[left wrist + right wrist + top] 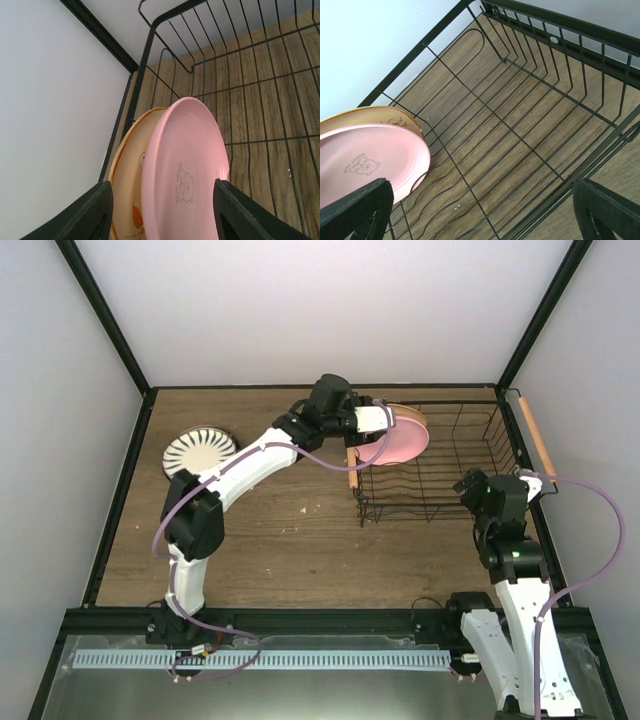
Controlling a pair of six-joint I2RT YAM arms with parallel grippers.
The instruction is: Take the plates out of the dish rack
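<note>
Wood-grain tabletop under plain white walls is my workspace, with two arms on it. On the left wrist feed, the left gripper has its two black fingers set either side of a pair of plates. The gap is partly filled, and I cannot tell whether the pads press or only flank them.

I count three plates, all round. The pink plate is smooth and glossy, with a small bear outline printed on it. Just behind it, face to face, stands the tan plate, which carries an orange print. Both stand on edge in the far-left corner of the one dish rack. That is a rectangular basket of thin black wire with two pale wooden rod handles, one along each side.

The striped plate, white with black radial lines, lies flat on the wood, well apart from the rack.

Near the rack's right corner, the right gripper has its jaws spread wide around nothing.
</note>
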